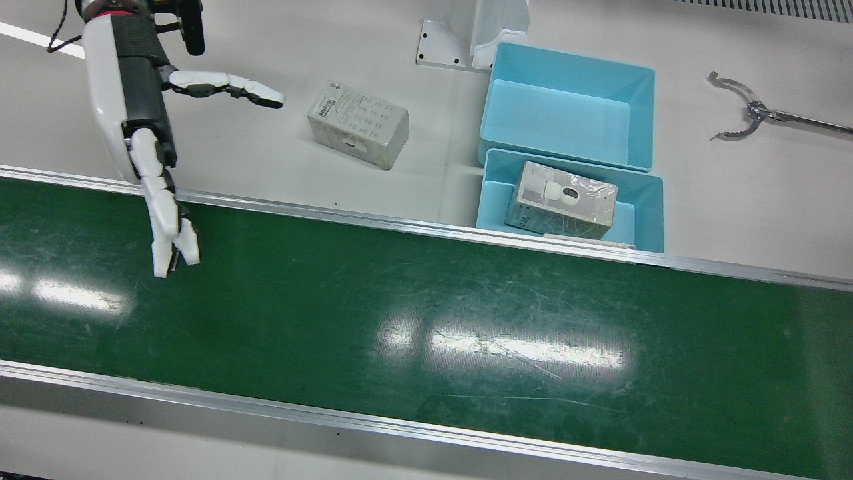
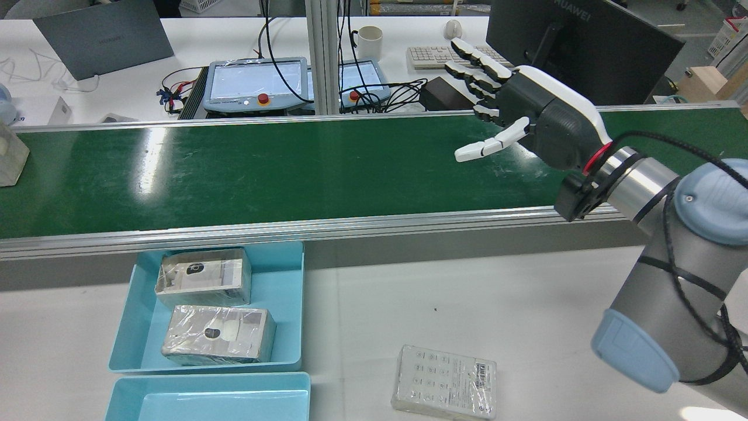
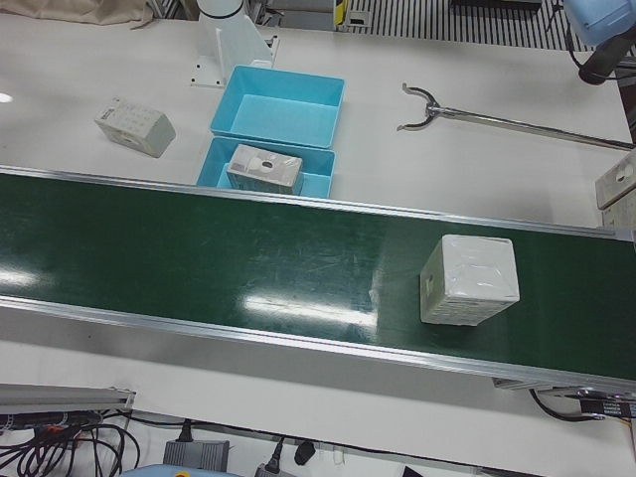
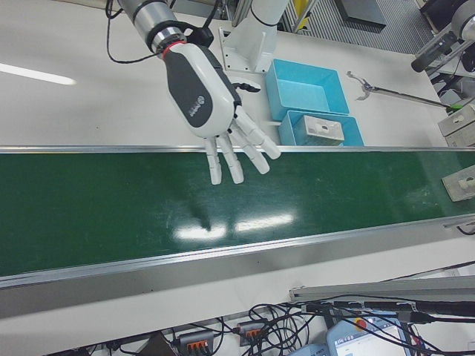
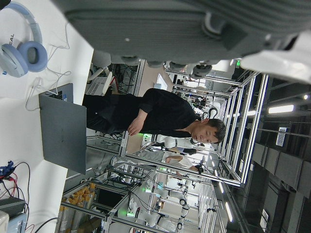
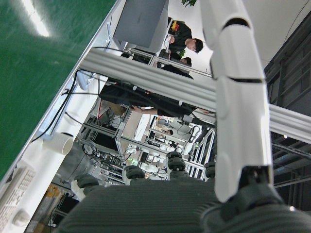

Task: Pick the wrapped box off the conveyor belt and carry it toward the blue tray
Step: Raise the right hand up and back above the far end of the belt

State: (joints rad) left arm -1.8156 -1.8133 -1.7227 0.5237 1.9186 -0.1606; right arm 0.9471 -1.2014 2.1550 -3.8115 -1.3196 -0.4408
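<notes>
From left-front, right-front and rear: wrapped box (image 3: 468,279) on conveyor belt (image 3: 199,258)

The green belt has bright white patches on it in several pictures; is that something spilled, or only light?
Only light: in the front view the conveyor belt mirrors ceiling lamps as smeared white glare that also shows up fine scratches; the rear view has one narrow streak near its left end; the right-front view shows smaller patches and a soft shadow under the open right hand.

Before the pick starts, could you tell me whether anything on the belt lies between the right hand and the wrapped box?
Nothing visible does. The right hand hangs open over bare conveyor belt, and the wrapped box sits alone farther along it.
</notes>
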